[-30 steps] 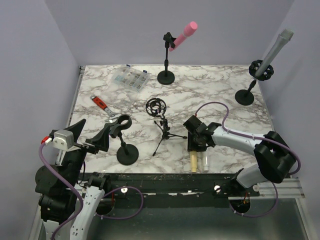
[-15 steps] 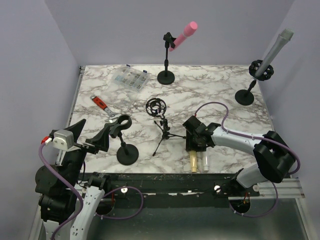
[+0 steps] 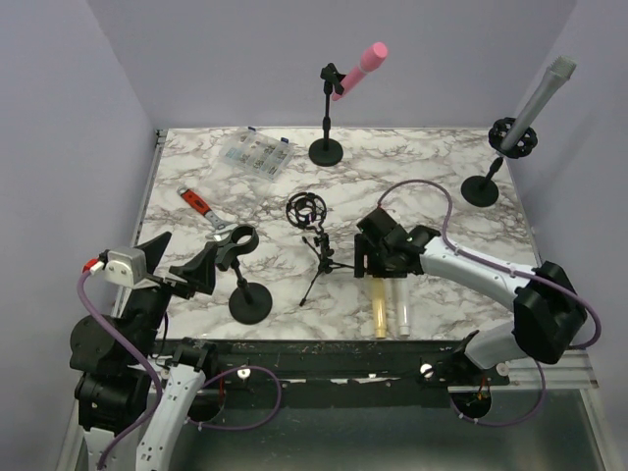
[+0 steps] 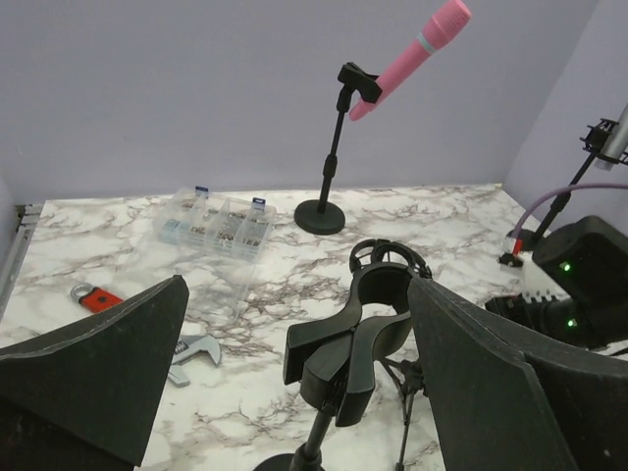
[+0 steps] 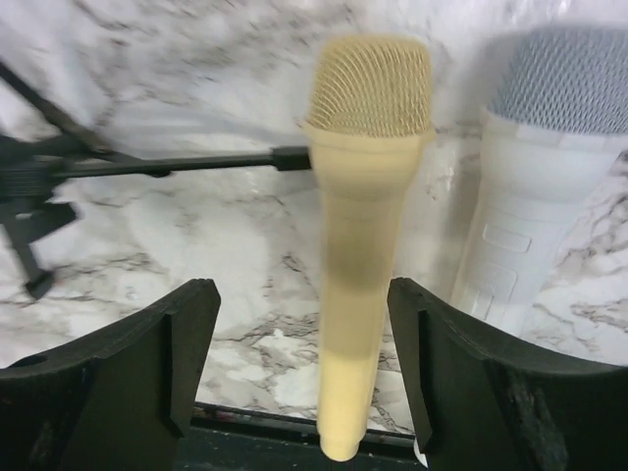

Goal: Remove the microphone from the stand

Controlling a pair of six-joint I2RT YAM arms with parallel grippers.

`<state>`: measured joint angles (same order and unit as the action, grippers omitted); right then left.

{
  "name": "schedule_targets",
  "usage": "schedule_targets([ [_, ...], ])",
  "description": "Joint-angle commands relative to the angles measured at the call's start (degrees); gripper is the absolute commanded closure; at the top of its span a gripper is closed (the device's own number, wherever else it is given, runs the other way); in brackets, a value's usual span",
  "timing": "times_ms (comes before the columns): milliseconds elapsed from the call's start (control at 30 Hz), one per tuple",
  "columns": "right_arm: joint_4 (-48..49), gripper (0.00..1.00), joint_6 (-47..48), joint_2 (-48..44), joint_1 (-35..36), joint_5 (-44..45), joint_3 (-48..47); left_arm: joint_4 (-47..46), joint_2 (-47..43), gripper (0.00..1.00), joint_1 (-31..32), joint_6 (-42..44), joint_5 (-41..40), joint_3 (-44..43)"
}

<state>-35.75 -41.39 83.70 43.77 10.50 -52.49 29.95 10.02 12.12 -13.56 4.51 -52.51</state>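
A yellow microphone (image 3: 379, 308) lies flat on the marble near the front edge, beside a white microphone (image 3: 401, 308). My right gripper (image 3: 379, 257) hovers open over the yellow one's head end. In the right wrist view the yellow microphone (image 5: 363, 226) runs between the spread fingers (image 5: 172, 358) without touching either. An empty clip stand (image 3: 238, 257) stands at front left; my left gripper (image 3: 177, 265) is wide open just left of its clip (image 4: 363, 329), holding nothing. A pink microphone (image 3: 364, 67) sits in its stand (image 3: 327, 123) at the back. A grey microphone (image 3: 540, 96) sits in a ring-mount stand (image 3: 483, 186) at right.
A small tripod with a shock mount (image 3: 312, 231) stands mid-table, one leg (image 5: 157, 167) close to the yellow microphone's head. A clear parts box (image 3: 255, 155) and a red-handled wrench (image 3: 204, 209) lie at back left. A purple cable (image 3: 422, 208) loops over the right arm.
My right gripper has opened, let go of the yellow microphone and drawn back from the front edge, uncovering more of it. The left arm has barely shifted.
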Motion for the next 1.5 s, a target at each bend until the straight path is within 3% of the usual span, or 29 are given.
schedule_targets([
  [0,-4.7,0.19,6.6,-4.7,-0.3,3.0,-9.0,3.2,4.1,0.01,0.1,-1.7,1.0,-3.7],
  [100,-5.3,0.13,10.0,-7.4,-0.2,2.6,-15.1,2.9,4.3,0.01,0.1,-1.8,2.3,-4.0],
  [200,0.1,0.11,10.8,-9.0,-0.2,-5.9,-19.9,3.1,4.9,0.01,0.1,-2.0,3.7,-4.3],
  [267,9.5,0.08,8.0,-10.0,-0.2,-18.2,-19.7,4.0,5.7,0.01,0.1,-2.3,4.4,-4.6],
  [367,36.1,0.00,-7.6,-10.3,0.9,-34.3,-12.6,5.3,5.9,0.02,0.1,-2.7,4.3,-4.8],
  [433,49.5,0.00,-16.9,-8.7,4.0,-34.7,-9.1,5.8,5.4,0.02,0.1,-2.7,4.0,-5.0],
  [467,50.9,0.00,-18.4,-7.8,5.7,-32.7,-9.5,6.0,5.1,0.02,0.1,-2.5,3.8,-5.2],
  [567,48.5,0.00,-19.5,-4.7,10.5,-25.1,-13.1,7.0,4.6,0.02,0.1,-1.7,3.3,-5.9],
  [800,50.6,0.00,-23.2,-0.9,16.6,-17.8,-15.4,6.9,3.3,0.02,0.1,-1.4,3.0,-6.0],
  [1233,45.4,0.01,-21.9,8.1,19.1,-14.7,-23.3,6.3,1.4,0.02,0.1,-1.5,2.8,-5.8],
  [1467,44.6,0.07,-21.0,10.1,19.8,-15.3,-24.6,6.7,0.7,0.02,0.1,-1.6,2.6,-5.2],
])
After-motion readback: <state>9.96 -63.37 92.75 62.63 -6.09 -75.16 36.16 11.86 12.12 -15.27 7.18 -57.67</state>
